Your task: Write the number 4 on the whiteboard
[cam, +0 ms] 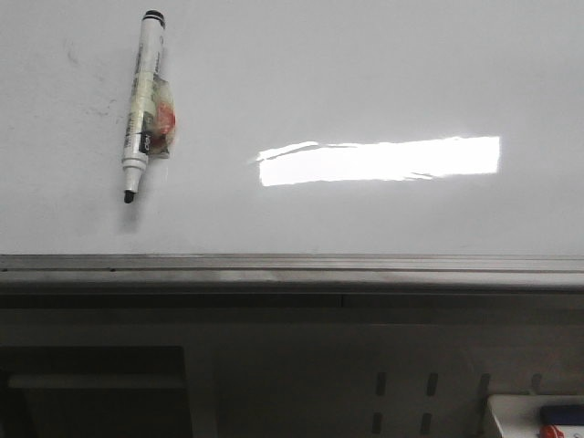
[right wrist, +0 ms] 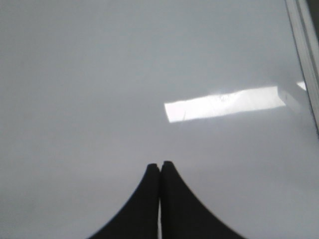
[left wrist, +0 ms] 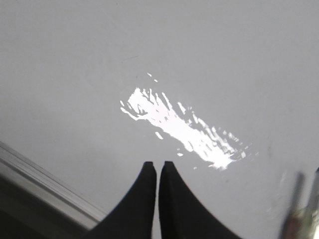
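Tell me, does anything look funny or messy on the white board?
The marker lies slanted on the whiteboard with its cap off and something crumpled stuck to its side. Faint smudges sit near it. No 4 is drawn.

Marker, glare, tray corner

An uncapped marker (cam: 140, 103) lies at ten o'clock, tip toward six, a small crumpled wrapper (cam: 164, 123) touching its side — bright rectangular glare (cam: 380, 161) at centre-right; a white tray (cam: 511, 412) sits at five o'clock.

Open whiteboard (cam: 383, 73) right of the marker (cam: 141, 100), sole obstacle at far left.
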Tool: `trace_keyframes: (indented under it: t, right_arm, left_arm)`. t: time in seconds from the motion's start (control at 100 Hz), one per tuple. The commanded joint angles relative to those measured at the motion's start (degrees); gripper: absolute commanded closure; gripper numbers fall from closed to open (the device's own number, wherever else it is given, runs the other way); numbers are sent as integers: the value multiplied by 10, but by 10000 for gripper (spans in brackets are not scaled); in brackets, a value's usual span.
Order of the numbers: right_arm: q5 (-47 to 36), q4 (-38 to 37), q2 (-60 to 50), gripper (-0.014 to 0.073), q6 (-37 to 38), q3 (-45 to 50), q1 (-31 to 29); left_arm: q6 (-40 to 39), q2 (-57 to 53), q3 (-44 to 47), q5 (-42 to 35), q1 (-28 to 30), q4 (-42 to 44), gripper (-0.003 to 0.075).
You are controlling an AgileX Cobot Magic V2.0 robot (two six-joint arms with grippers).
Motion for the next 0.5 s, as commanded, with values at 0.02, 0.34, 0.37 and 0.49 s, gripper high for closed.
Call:
trace_keyframes:
  t: [0.02,0.34,0.37,0.49]
  right_arm:
    - [-64,73,-8,659,-1,-3,-4]
    - [110,57,47,657,-71,-171,-4]
    - [124,57,63,657,-78,-187,-4]
    - [168,57,114,656,-86,-240,-4]
  left_arm:
    - [0,-14,15,-24,2,-132,741]
    - [97,107,-173,230,2,132,740]
    - [97,131,-198,236,2,155,740]
    - [97,187,-262,238,-41,198,712]
